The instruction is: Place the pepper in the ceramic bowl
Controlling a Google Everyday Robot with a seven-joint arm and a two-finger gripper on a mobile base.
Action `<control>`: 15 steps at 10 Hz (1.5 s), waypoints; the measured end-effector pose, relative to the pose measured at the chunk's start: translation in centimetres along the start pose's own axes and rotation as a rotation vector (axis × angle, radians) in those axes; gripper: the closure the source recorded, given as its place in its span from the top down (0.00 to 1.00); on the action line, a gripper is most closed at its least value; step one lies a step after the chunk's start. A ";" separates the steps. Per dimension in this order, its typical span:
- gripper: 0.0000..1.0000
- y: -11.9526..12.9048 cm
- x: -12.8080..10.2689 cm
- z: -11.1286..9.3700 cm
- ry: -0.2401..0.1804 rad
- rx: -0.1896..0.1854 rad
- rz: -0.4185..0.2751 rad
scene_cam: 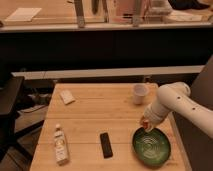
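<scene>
The white, rounded arm reaches in from the right edge of the wooden slatted table (100, 112). Its gripper (146, 122) hangs just above the back-left rim of the ceramic bowl (152, 149), fingers pinched narrow on the pepper (145, 126), a tiny orange-red rounded bit at the tip.

The bowl is wide, shallow and dark green with pale swirl lines inside, and sits at the table's front right corner, close to both edges. A small white cup (140, 93) stands near the back right edge, behind the arm. A flat black remote (105, 145) lies left of the bowl near the front edge. A small white bottle (60, 145) lies at the front left. A pale flat packet (66, 97) rests near the back left corner. The middle planks are bare.
</scene>
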 end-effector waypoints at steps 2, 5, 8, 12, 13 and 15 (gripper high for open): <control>0.02 0.0 -0.1 0.0 -0.001 -0.002 -0.005; 0.02 0.1 -0.1 0.0 -0.001 -0.005 -0.011; 0.02 0.2 -0.2 0.0 -0.002 -0.007 -0.018; 0.03 0.2 -0.2 0.0 -0.003 -0.011 -0.028; 0.07 0.3 -0.2 0.0 -0.004 -0.012 -0.029; 0.07 0.3 -0.3 -0.1 -0.003 -0.013 -0.034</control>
